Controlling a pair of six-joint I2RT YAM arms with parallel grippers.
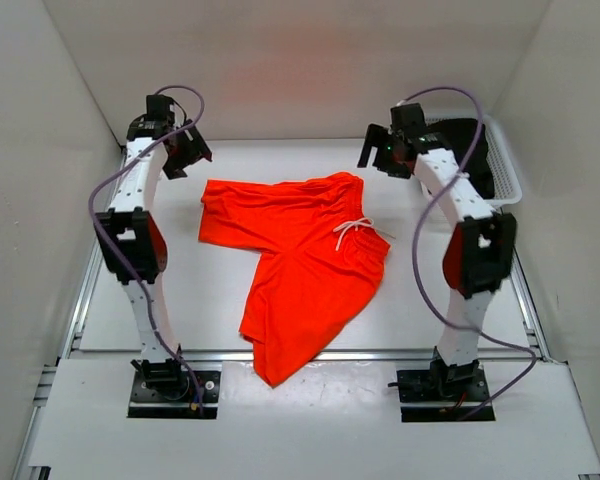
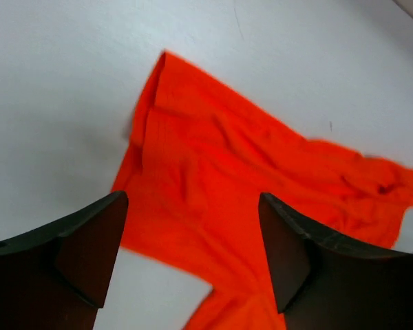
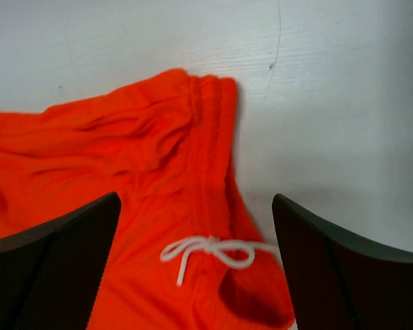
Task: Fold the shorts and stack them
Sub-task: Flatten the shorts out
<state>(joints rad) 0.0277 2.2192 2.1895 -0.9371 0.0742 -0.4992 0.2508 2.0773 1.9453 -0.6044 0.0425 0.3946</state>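
One basket (image 1: pixel 511 176), dark item (image 1: pixel 483 150); shorts (image 1: pixel 305 255) outside

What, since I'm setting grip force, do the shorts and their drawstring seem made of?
The shorts: thin, limp fabric, probably synthetic, matte orange; it wrinkles finely and lies flat. The drawstring: soft white cord, matte; it loops loosely; fibre unclear.

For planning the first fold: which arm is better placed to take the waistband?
Right, probably: the right gripper, open, hangs over the waistband and drawstring of the shorts; the left gripper is over a leg hem.
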